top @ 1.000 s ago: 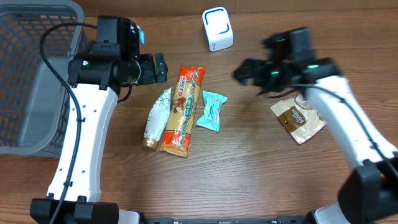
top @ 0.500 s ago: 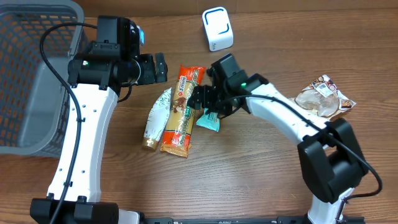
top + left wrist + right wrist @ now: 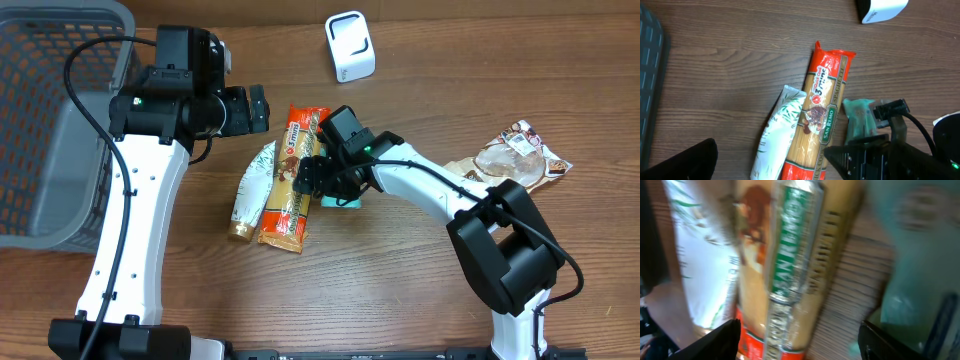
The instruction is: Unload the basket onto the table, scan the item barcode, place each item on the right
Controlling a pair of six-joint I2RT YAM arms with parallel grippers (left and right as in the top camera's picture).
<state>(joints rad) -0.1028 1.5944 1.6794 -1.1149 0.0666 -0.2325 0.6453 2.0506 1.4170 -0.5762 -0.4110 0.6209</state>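
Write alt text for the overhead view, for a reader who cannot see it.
The right end effector reaches down, open, over a spaghetti pack and a teal packet on a wooden table. A white pouch lies beside the pasta; the left end effector hovers open nearby, with a grey basket at left and a white scanner at top.

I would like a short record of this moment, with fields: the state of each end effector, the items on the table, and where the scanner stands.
left end effector: open, empty, near the top end of the spaghetti packet
right end effector: open, low over the spaghetti packet and the teal packet, gripping nothing
centre items: white pouch, spaghetti packet, teal packet, side by side
right side: brown snack bag, apart from the others
scanner: white, at the far edge, untouched
basket: grey, at the left edge
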